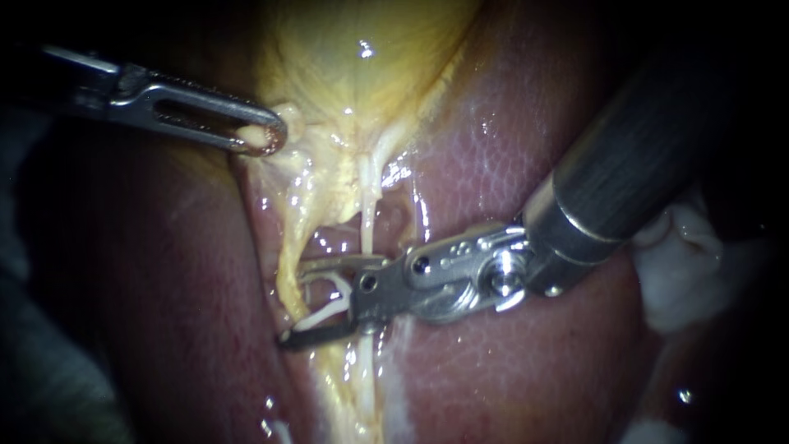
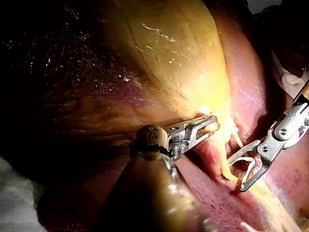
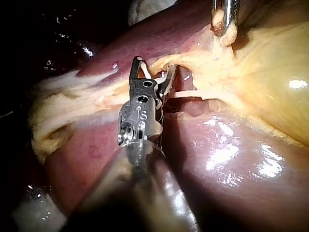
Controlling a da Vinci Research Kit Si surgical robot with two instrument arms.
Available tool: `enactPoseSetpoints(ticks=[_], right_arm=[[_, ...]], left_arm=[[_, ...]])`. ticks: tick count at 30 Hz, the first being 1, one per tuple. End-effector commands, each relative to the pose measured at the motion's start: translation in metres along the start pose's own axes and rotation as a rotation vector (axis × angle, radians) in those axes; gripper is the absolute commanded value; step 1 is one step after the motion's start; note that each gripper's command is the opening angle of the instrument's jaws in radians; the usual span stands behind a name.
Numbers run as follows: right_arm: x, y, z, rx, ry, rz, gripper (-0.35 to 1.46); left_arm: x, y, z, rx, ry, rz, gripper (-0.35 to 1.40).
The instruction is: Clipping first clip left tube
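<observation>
- Right instrument (image 1: 296, 301): the shaft enters from the upper right and lies nearest the endoscope. The jaws stand wide apart and carry an open white clip (image 1: 329, 312), one leg against each jaw. Nothing is crimped yet.
- Left tube (image 1: 284, 259): a yellowish strand that runs down from the gallbladder neck over the liver (image 1: 509, 156). It crosses at the mouth of the right instrument's jaws, with its long axis roughly square to theirs. Whether it sits fully inside the clip or only at the tips cannot be told.
- Right tube (image 1: 367, 210): a paler strand beside the left tube. It meets the upper jaw nearer the hinge. Judgement: closing should take the left tube only, so confirm that the right tube is clear of the clip.
- Left instrument (image 1: 265, 136): the shaft enters from the left and lies farther back. The jaws are closed on a nub of gallbladder (image 1: 362, 66) tissue, and the strands below it look taut.
- Judgement: the right instrument is the nearer one and does the clipping. The move turns on advancing along its own axis until the left tube lies deep in the clip.
</observation>
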Motion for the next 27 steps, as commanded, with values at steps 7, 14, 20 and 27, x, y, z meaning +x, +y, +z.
enactPoseSetpoints(ticks=[7, 14, 20, 27], right_arm=[[-0.0001, -0.0001, -0.0003, 0.002, 0.000, -0.001, 0.49], [-0.0002, -0.0002, -0.0012, 0.005, 0.001, 0.006, 0.49], [-0.0003, -0.0003, -0.0021, 0.013, 0.014, 0.018, 0.49], [0.0000, -0.0002, -0.0047, 0.023, 0.020, 0.030, 0.48]], left_arm=[[0.0000, 0.0000, 0.0000, 0.000, 0.000, 0.000, -0.35], [0.0000, 0.0000, 0.0000, 0.000, 0.000, 0.000, -0.35], [0.0000, 0.0000, 0.0000, 0.000, 0.000, 0.000, -0.35], [0.0000, 0.0000, -0.0001, 0.000, 0.000, 0.000, -0.35]])
